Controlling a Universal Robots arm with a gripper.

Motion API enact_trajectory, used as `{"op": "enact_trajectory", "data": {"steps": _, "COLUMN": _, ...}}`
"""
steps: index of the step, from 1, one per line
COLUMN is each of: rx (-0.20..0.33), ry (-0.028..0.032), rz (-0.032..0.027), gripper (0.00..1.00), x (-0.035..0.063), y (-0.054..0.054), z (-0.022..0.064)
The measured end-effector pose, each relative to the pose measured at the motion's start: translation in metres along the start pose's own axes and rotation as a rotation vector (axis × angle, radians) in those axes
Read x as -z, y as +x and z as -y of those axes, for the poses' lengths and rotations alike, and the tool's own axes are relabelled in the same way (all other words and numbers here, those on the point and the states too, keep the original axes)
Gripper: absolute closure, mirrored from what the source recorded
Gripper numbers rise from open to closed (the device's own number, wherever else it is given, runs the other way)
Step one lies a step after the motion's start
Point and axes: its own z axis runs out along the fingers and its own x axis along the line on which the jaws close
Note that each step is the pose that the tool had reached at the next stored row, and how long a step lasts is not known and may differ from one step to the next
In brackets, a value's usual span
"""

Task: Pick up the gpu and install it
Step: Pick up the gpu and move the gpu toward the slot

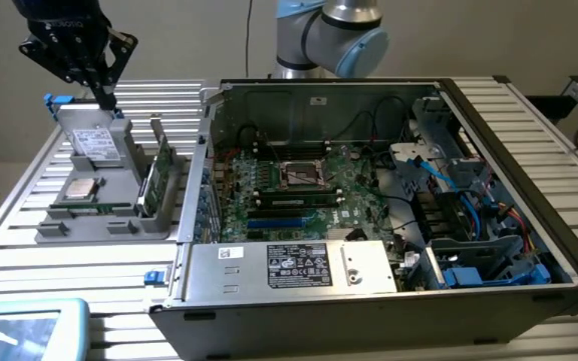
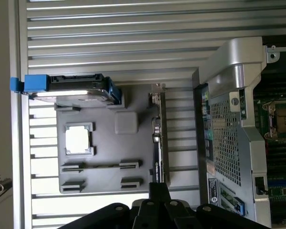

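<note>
We log: tool (image 1: 102, 96) clenched, empty, above parts tray (image 1: 108, 226); gpu (image 1: 159, 174) at its 5 o'clock, upright, unpicked; install pending.

An open computer case (image 1: 369, 320) lies on a slatted table (image 1: 28, 263); at its nine o'clock, a gray tray (image 1: 98, 228) holds a hard drive (image 1: 96, 144) and processor (image 1: 81, 187).

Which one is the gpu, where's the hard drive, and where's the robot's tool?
gpu (image 1: 157, 179), exterior view, its upright board face.
hard drive (image 1: 95, 143), exterior view, its white label.
tool (image 1: 105, 99), exterior view, its fingertips.
</note>
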Motion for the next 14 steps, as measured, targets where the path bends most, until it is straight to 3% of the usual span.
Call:
{"op": "enact_trajectory", "data": {"steps": 10, "rx": 0.000, "ry": 0.0000, "rz": 0.0000, "gripper": 0.89, "x": 0.0000, "y": 0.0000, "z": 0.0000}}
{"op": "enact_trajectory", "data": {"steps": 12, "rx": 0.000, "ry": 0.0000, "rz": 0.0000, "gripper": 0.83, "x": 0.0000, "y": 0.0000, "z": 0.0000}}
{"op": "enact_trajectory", "data": {"steps": 14, "rx": 0.000, "ry": 0.0000, "rz": 0.0000, "gripper": 0.70, "x": 0.0000, "y": 0.0000, "z": 0.0000}}
